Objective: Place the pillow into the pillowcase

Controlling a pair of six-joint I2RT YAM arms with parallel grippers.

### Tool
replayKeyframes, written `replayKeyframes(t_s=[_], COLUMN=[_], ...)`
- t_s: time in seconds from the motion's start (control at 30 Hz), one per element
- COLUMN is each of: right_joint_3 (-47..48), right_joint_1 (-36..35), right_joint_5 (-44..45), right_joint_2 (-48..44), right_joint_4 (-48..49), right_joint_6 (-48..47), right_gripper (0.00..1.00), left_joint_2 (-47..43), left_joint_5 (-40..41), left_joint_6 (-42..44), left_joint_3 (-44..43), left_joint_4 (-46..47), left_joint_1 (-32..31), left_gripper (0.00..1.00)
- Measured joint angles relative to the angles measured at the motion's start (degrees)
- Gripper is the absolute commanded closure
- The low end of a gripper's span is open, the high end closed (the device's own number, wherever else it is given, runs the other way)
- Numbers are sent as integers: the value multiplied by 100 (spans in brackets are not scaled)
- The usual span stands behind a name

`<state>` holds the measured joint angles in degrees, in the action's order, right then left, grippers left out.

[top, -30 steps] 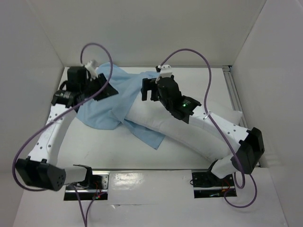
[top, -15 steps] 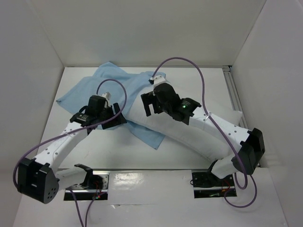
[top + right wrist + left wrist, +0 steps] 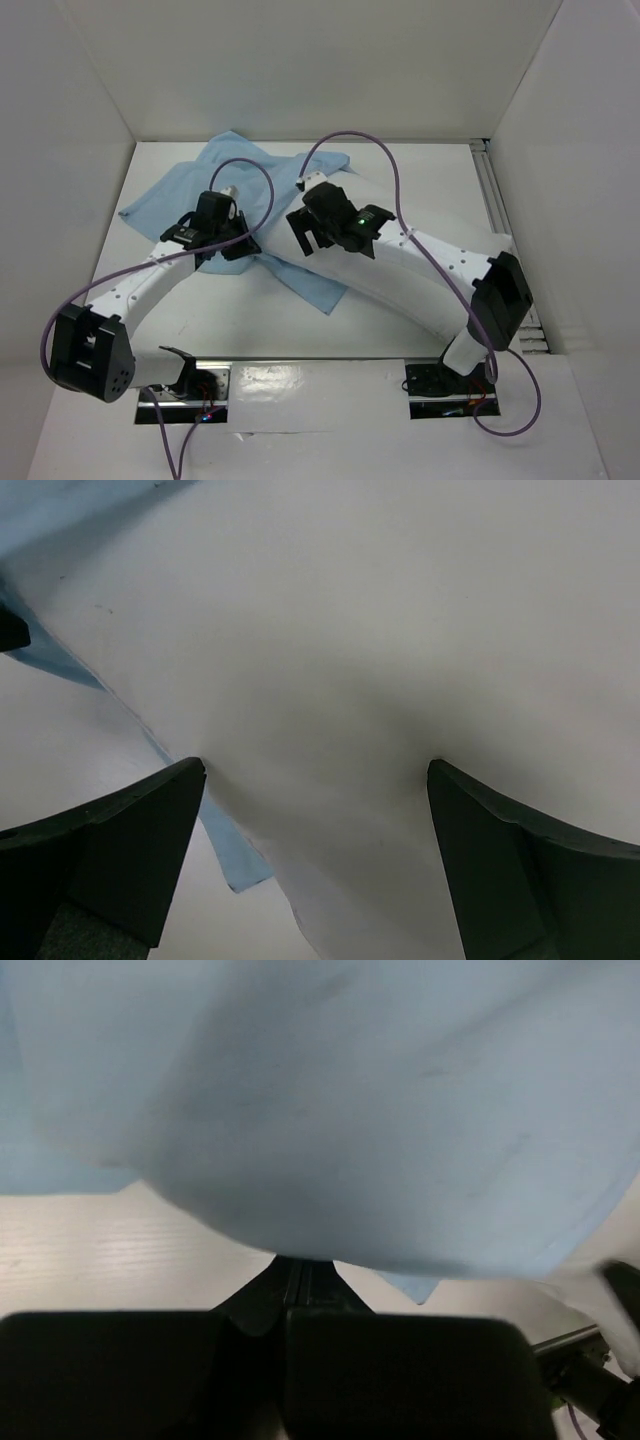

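The light blue pillowcase point(image 3: 250, 168) lies spread at the back left of the table, its near edge over the pillow's left end. The white pillow point(image 3: 385, 288) curves from the middle to the right wall, mostly under my right arm. My left gripper point(image 3: 238, 245) is at the pillowcase's near edge. In the left wrist view its jaws point(image 3: 300, 1263) are shut, and the blue pillowcase point(image 3: 380, 1110) rises straight from their tips. My right gripper point(image 3: 305, 232) stands open, its fingers apart just above the pillow point(image 3: 380, 630). A strip of the pillowcase point(image 3: 232, 865) shows under the pillow.
White enclosure walls close in the table at the back and on both sides. A metal rail point(image 3: 492, 195) runs along the right edge. Purple cables point(image 3: 345, 140) loop above both wrists. The arm mounts point(image 3: 445, 385) sit at the near edge.
My left arm swung from the back left corner to the pillowcase's near edge, and its jaws closed on the cloth. My right gripper moved down toward the pillow, still open.
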<state>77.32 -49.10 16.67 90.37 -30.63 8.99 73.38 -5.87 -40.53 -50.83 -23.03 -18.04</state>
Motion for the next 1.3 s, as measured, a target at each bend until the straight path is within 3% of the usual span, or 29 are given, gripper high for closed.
replayKeyframes(t_s=[0.07,0.1,0.13,0.17,0.2,0.4,0.57,0.73,0.87,1.03,1.07,1.13,1.17,1.2,1.23,1.3], right_joint_3=[68,101,131,162,201,914,1794,1884,1202,179,-4,-317,-435,-514,-586,-649], right_joint_1=[-17,-33,-50,-55,-57,118,505,422,125,-15,-22,-26,-26,-26,-26,-26], right_joint_5=[90,157,240,332,468,1250,1687,1790,1816,1399,1274,1047,944,861,763,636], right_joint_2=[216,332,459,566,697,1193,1193,1187,1202,1132,1060,857,739,634,505,302], right_joint_4=[55,103,146,186,240,243,396,643,970,1637,1788,2057,2144,2210,2253,2240], right_joint_6=[-20,-35,-48,-90,-94,203,46,15,437,1123,1222,1351,1399,1436,1462,1460], right_gripper=[3,11,26,85,100,100,100,100,100,100,100,95,88,71,60,38], left_joint_2=[28,35,37,35,35,42,372,662,748,529,498,492,492,492,498,529], left_joint_5=[-50,-118,-197,-264,-354,-953,-1670,-2175,-2544,-2730,-2734,-2736,-2741,-2732,-2708,-2616], left_joint_6=[4,7,7,15,26,151,173,201,299,282,297,374,457,501,544,660], left_joint_3=[-216,-345,-463,-560,-647,-1244,-2385,-2990,-2835,-1711,-1543,-1453,-1493,-1633,-1832,-2376], left_joint_4=[-61,-101,-131,-146,-162,-527,-568,-529,-654,-761,-841,-1069,-1156,-1314,-1453,-1714], left_joint_1=[0,0,0,0,0,37,177,184,197,122,107,136,155,186,197,229], left_gripper=[100,100,100,100,100,100,100,100,100,99,93,48,25,13,8,10])
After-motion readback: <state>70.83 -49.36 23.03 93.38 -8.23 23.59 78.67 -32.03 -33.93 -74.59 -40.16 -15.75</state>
